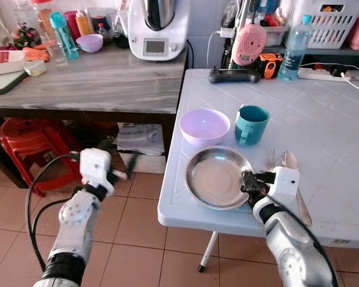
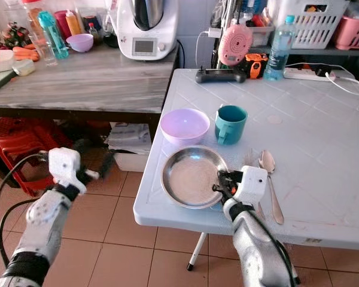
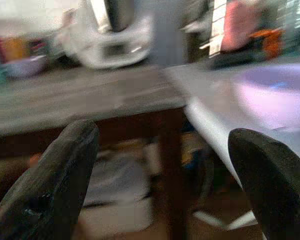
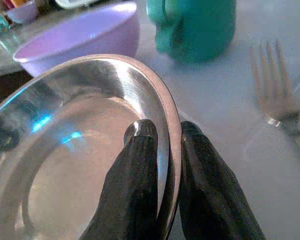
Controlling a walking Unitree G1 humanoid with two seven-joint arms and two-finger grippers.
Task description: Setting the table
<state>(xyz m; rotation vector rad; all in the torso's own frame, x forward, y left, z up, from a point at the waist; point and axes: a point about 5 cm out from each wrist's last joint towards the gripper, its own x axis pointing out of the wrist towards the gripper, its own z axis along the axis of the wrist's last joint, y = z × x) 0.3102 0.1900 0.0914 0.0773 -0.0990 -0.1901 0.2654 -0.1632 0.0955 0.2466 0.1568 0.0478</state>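
Observation:
A round steel plate (image 1: 218,176) lies near the front left corner of the white table (image 1: 323,143). My right gripper (image 1: 249,181) is shut on the plate's right rim (image 4: 172,145), one finger inside the rim and one outside. Behind the plate stand a lilac bowl (image 1: 204,126) and a teal mug (image 1: 251,124). A fork (image 4: 277,95) and a spoon (image 1: 290,160) lie to the right of the plate, beside my right wrist. My left gripper (image 1: 121,164) is open in the air left of the table, over the tiled floor, holding nothing.
A grey wooden counter (image 1: 102,81) stands to the left with a kitchen machine (image 1: 157,27), bottles and a small bowl. At the table's back are a water bottle (image 1: 295,49), a pink device, a remote and a power strip. A red stool (image 1: 30,146) sits under the counter.

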